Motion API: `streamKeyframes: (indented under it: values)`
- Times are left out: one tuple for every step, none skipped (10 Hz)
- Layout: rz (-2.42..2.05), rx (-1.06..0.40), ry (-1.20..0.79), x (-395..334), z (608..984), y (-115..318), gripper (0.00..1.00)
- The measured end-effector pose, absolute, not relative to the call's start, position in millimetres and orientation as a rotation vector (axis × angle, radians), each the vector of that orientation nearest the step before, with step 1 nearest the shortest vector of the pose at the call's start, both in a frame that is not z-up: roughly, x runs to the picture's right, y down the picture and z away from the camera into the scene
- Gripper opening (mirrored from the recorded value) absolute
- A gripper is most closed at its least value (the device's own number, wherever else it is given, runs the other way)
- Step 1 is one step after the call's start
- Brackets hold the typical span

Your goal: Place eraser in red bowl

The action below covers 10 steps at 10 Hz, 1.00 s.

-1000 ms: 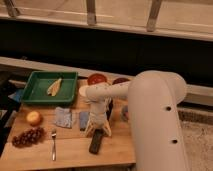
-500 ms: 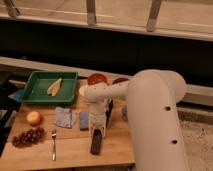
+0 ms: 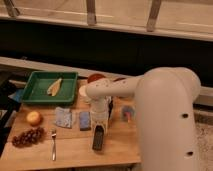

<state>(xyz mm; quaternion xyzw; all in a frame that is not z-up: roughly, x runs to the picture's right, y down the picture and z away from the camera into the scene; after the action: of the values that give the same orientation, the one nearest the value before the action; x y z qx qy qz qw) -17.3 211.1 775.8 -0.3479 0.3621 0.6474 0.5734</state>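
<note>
The eraser [image 3: 98,139] is a flat dark block held in my gripper, just lifted off the wooden table [image 3: 75,152], near its front edge. My gripper [image 3: 100,125] hangs straight down from the white arm [image 3: 120,89], right at the eraser's far end and holding it. The red bowl [image 3: 95,78] stands at the back of the table, behind the arm and partly hidden by it.
A green tray [image 3: 30,92] holding a pale yellow item stands at the back left. An orange fruit [image 3: 34,118], grapes [image 3: 27,136] and a fork [image 3: 53,145] lie at the left. A blue-grey pad [image 3: 63,117] and blue sponge [image 3: 85,120] lie beside the gripper. My large white arm body fills the right.
My gripper has moved up a little. The eraser has moved with it; the other things have not moved.
</note>
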Motion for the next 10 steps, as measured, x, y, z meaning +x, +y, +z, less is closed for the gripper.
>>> streamKeyframes:
  values:
    - [1.541, -0.784, 0.826, -9.2, 763.7, 192.8, 0.00]
    - [1.570, -0.746, 0.794, 0.1, 748.3, 168.3, 0.00]
    - [1.596, -0.716, 0.766, 8.0, 736.4, 146.0, 0.00]
    - [1.619, -0.686, 0.734, 16.3, 725.5, 121.8, 0.00]
    - [1.643, -0.655, 0.694, 26.6, 715.1, 92.3, 0.00]
    - [1.658, -0.628, 0.657, 32.8, 707.9, 65.9, 0.00]
    - [1.671, -0.613, 0.621, 35.0, 703.3, 42.8, 0.00]
    - [1.682, -0.599, 0.582, 36.0, 699.0, 19.6, 0.00]
    - [1.692, -0.590, 0.564, 39.7, 695.8, 7.1, 0.00]
    - [1.693, -0.590, 0.565, 40.9, 695.9, 7.3, 0.00]
